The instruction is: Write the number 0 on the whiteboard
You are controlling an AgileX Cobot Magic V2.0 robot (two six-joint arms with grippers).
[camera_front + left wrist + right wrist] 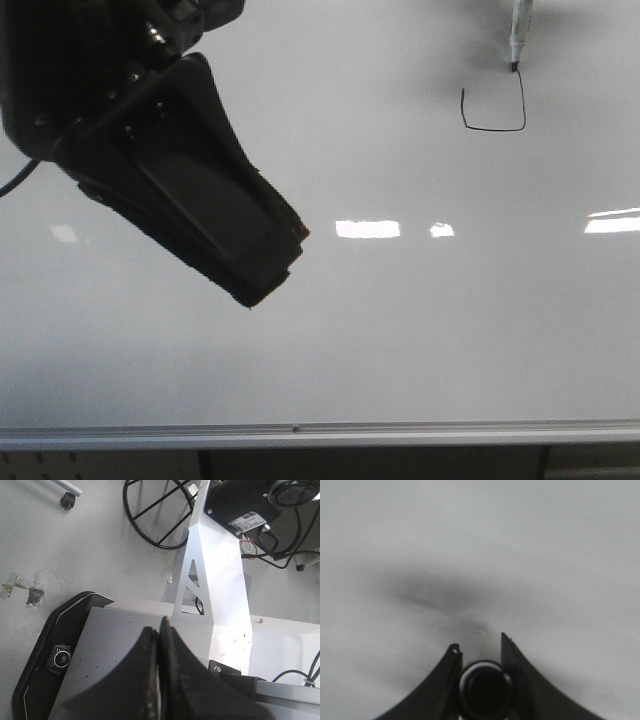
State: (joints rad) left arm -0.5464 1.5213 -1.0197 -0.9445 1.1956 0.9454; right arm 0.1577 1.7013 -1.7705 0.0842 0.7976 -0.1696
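Observation:
The whiteboard (400, 340) fills the front view, pale and glossy. Near its top right is the number 0 (494, 128), a small thin black boxy line with a left side, a flat bottom and a right side; its top is open. A white marker (519, 30) comes down from the top edge, its black tip at the upper end of the right side. In the right wrist view my right gripper (478, 641) is shut on the marker (485, 687), pointing at the whiteboard (480, 540). My left gripper (275, 265) hangs shut and empty in front of the board's left half, its fingers (150, 645) pressed together.
A silver rail (300, 432) runs along the board's lower edge. Bright light reflections (367, 229) lie across its middle. The left wrist view shows the robot's grey base (110, 645), a black wire frame (155, 515) and a caster wheel (68, 499) on the floor.

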